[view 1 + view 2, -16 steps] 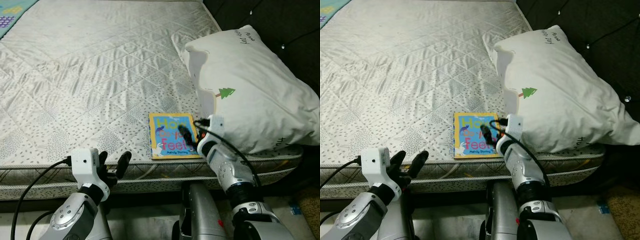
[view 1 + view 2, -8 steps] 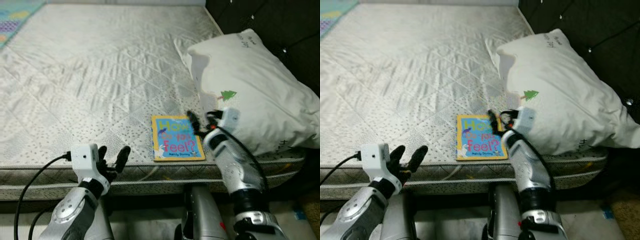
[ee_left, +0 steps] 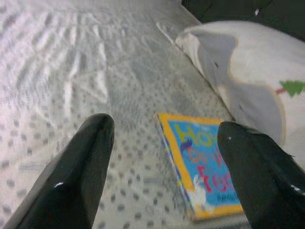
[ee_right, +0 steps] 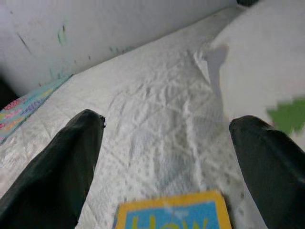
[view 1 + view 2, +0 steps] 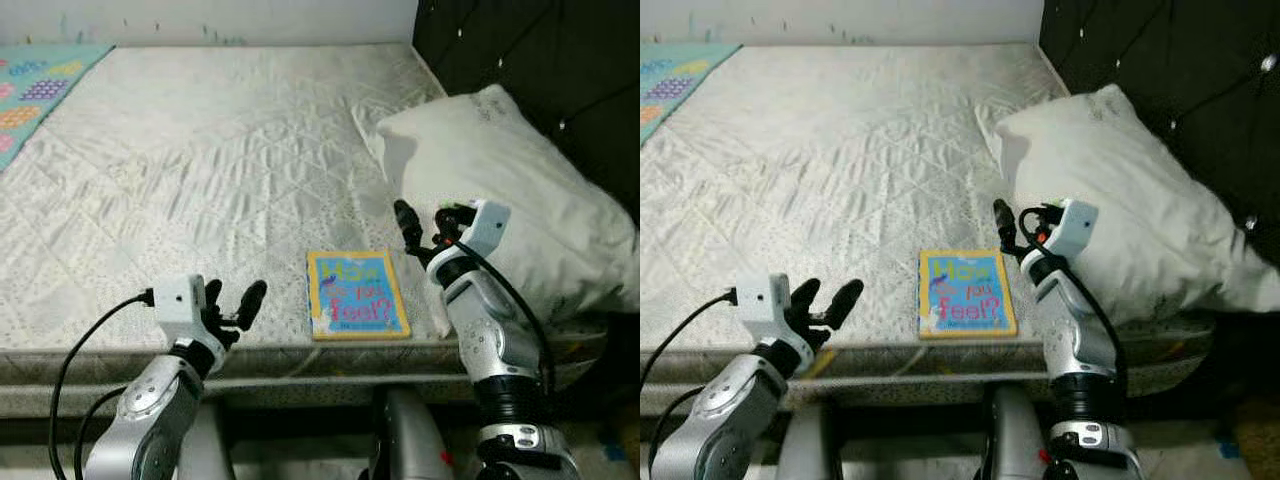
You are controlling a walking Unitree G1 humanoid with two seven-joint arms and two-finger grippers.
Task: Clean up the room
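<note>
On the quilted mattress [image 5: 220,180] lies a flat glossy book [image 5: 356,294]; both grippers' fingers spread.

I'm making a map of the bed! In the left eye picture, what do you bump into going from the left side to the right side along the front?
Left hand → picture book → right hand → white pillow, all over the mattress.

book [image 5: 356,294] on mattress [image 5: 200,180], pillow [image 5: 500,200] just right
</note>
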